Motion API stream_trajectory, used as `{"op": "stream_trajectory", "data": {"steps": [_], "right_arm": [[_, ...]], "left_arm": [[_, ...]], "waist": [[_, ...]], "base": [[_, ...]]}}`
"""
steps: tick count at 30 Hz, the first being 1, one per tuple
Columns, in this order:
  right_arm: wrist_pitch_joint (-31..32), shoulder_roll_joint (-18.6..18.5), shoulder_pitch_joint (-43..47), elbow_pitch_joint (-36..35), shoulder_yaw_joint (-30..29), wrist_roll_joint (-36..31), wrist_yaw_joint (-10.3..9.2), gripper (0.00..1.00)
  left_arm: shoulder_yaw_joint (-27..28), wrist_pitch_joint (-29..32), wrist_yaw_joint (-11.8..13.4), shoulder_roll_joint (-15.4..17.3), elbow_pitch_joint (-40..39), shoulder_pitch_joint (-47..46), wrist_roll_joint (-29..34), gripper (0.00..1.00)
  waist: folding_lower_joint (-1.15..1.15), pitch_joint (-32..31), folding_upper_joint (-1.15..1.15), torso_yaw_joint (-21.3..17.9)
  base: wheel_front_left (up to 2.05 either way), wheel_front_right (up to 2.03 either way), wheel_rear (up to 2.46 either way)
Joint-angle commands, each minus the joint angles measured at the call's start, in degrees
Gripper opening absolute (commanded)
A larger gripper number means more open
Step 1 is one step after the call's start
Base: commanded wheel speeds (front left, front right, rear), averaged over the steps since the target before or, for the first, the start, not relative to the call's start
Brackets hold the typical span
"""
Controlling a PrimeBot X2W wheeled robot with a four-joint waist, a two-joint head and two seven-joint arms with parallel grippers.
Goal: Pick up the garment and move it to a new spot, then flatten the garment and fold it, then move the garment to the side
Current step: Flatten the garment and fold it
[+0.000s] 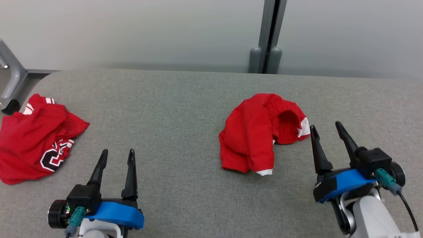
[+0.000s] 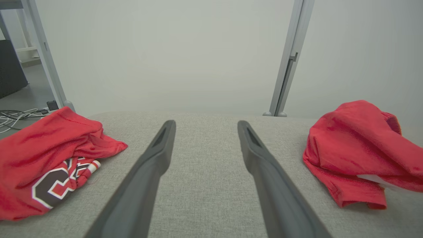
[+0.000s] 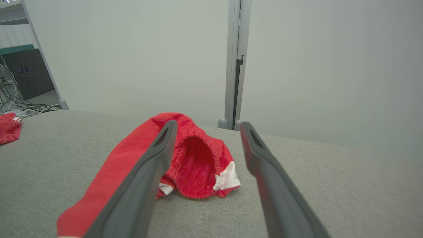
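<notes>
My left gripper [image 1: 118,151] and right gripper [image 1: 325,125] gape empty — the crumpled red shorts [image 1: 254,135] lie right of middle on the tabletop [image 1: 181,109], just beside the right one — so I should pinch the elastic waistband [image 1: 281,108] deep.

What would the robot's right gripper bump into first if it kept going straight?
Probably the red shorts: the right gripper points at their open waistband end, close ahead, though its height is unclear.
</notes>
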Motion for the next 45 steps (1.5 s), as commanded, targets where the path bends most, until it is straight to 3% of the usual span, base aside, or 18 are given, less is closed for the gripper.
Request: {"op": "stream_trajectory", "data": {"steps": [1,12,28,29,30,32,40,45], "right_arm": [[0.34,-0.3,-3.04,1.53,-0.24,-1.19,0.03,1.0],[1.88,-3.58,-14.6,16.61,-3.4,-6.89,0.02,1.0],[0.65,-7.62,-24.35,36.98,-7.57,-13.21,0.02,1.0],[0.69,-7.64,-24.71,38.01,-7.8,-13.53,0.02,0.97],[0.7,-7.75,-25.13,39.03,-8.1,-13.81,0.02,0.56],[1.0,-7.91,-25.81,40.84,-8.91,-14.12,0.01,0.0],[-0.83,-8.88,-25.05,40.44,-12.78,-13.06,0.01,0.0],[-0.86,-11.34,-21.49,34.32,-14.04,-10.59,0.01,0.0]], "left_arm": [[-0.25,-0.29,-0.32,-0.13,-0.37,-1.34,-0.23,1.0],[-2.31,-0.29,-0.77,-1.08,-1.2,-5.41,-1.32,1.0],[-4.17,-0.29,-0.95,-1.52,-0.7,-9.25,-2.77,1.0],[-4.2,-0.29,-0.96,-1.53,-0.65,-9.24,-2.8,1.0],[-4.21,-0.29,-0.96,-1.54,-0.59,-9.28,-2.82,1.0],[-4.26,-0.29,-0.97,-1.55,-0.5,-9.41,-2.86,1.0],[-3.68,-0.29,-0.72,-1.53,-0.3,-7.53,-2.56,1.0],[-3.16,-0.29,-0.78,-1.53,-0.2,-6.0,-2.98,1.0]], "waist": [[0.0,1.67,0.0,1.37],[0.0,7.52,0.0,5.87],[0.0,12.29,0.0,9.96],[0.0,12.36,0.0,10.04],[0.0,12.41,0.0,10.07],[0.0,12.47,0.0,10.07],[0.0,9.95,0.0,7.24],[0.0,6.75,0.0,4.12]], "base": [[0.0,0.0,0.0],[0.0,0.0,0.0],[0.0,0.0,0.0],[0.0,0.0,0.0],[0.0,0.0,0.0],[0.0,0.0,0.0],[0.0,0.0,0.0],[0.0,0.0,0.0]]}}
